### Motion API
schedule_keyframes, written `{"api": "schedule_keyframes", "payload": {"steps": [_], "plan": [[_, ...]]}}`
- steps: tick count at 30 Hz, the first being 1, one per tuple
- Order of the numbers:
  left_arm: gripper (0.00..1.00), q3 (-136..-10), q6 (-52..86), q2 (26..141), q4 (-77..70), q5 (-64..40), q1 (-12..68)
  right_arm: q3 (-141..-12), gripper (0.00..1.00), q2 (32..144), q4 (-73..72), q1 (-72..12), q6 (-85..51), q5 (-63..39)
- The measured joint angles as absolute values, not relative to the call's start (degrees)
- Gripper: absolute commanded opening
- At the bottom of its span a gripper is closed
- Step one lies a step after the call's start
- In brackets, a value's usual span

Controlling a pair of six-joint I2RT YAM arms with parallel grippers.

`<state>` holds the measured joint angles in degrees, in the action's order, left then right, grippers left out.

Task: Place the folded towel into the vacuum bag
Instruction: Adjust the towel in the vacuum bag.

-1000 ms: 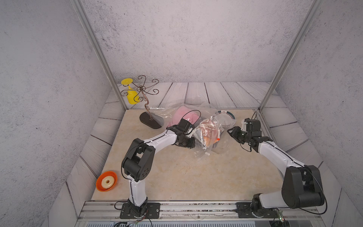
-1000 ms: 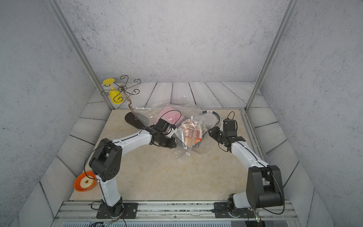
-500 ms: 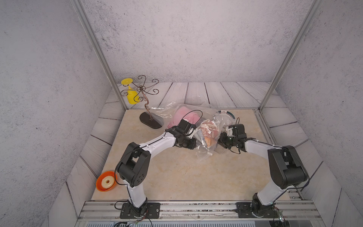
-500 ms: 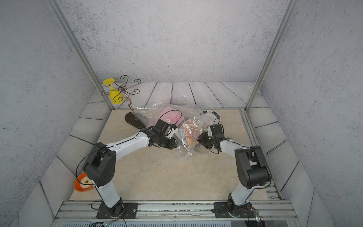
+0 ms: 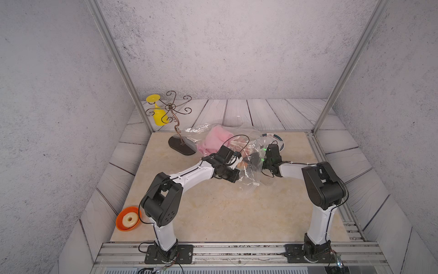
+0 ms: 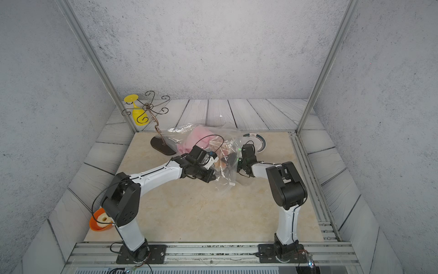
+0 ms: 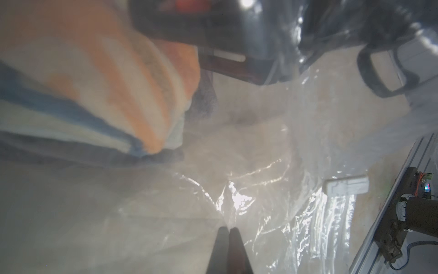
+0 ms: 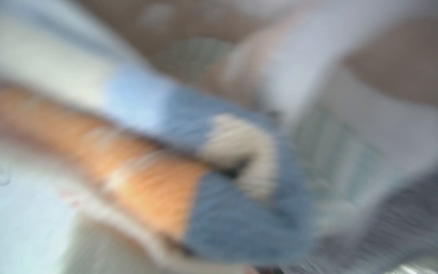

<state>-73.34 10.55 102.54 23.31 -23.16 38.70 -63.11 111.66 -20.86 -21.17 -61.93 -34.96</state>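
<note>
Right wrist view shows the towel (image 8: pixel 166 170) only as blur.

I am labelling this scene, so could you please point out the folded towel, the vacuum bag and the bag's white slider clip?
folded towel (image 7: pixel 118 83): left wrist view, on its striped top face.
vacuum bag (image 7: pixel 260 180): left wrist view, on crinkled clear film.
white slider clip (image 5: pixel 255 184): in a top view, on the clip's middle.

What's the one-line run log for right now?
left gripper: shut on clear crinkly plastic vacuum bag | right gripper: jaws unclear, at folded orange-white-blue striped towel | towel: inside vacuum bag
</note>
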Motion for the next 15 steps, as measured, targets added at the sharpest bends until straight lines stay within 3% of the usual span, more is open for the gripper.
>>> {"api": "schedule_keyframes", "payload": {"steps": [8, 15], "plan": [[0.0, -73.32, 11.03, 102.83, 24.03, -18.55, 39.0, -63.86, 0.61, 110.43, -15.16, -21.12, -56.58, -32.77], [0.0, -73.32, 12.53, 103.04, 24.21, -15.73, 38.24, -55.07, 0.64, 99.37, -5.76, -17.45, -51.48, -26.7]]}}
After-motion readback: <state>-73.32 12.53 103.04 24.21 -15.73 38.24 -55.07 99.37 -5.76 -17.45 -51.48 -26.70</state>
